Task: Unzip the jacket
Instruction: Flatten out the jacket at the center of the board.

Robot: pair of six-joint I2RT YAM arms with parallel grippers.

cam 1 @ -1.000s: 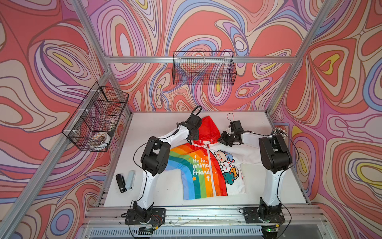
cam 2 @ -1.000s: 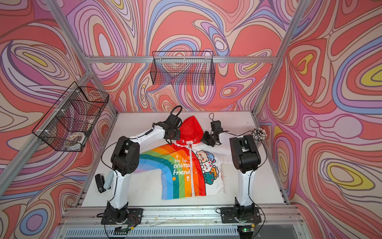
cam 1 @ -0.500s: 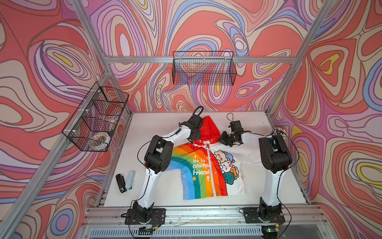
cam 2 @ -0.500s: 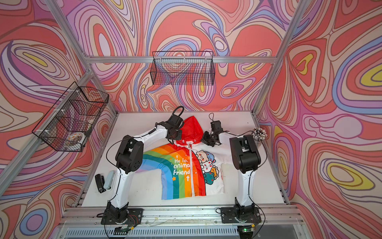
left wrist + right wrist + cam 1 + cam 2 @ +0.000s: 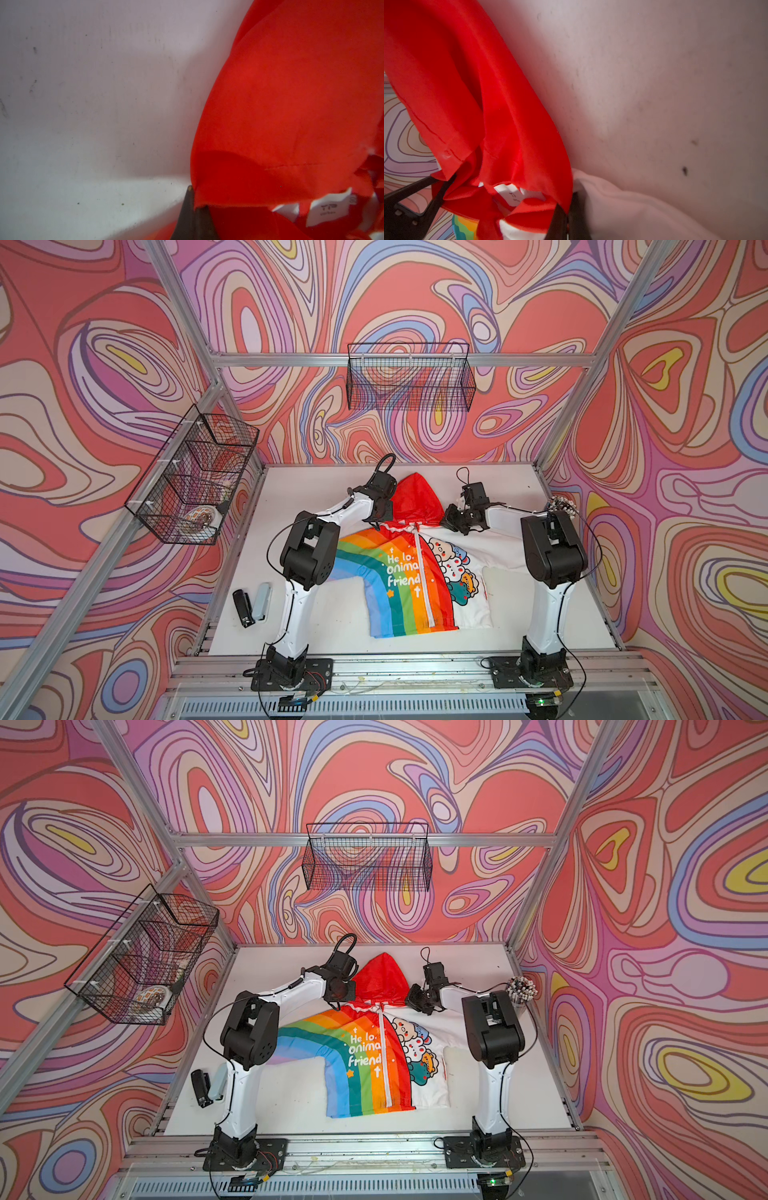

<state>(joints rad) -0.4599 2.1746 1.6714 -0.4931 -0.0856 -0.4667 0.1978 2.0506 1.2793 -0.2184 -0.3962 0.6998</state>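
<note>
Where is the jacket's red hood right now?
In both top views the red hood lies at the far middle of the white table, between the left gripper and the right gripper, both shut on the jacket.

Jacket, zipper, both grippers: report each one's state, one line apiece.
Rainbow-and-white child's hooded jacket: spread flat, front up.
White centre zipper: closed from collar to hem.
Left gripper: shut on the red hood at its edge.
Right gripper: shut on the hood's opposite edge.

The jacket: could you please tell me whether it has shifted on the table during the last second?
Yes, slightly. In a top view the jacket has its hem a little farther from the front edge of the table than before.
</note>
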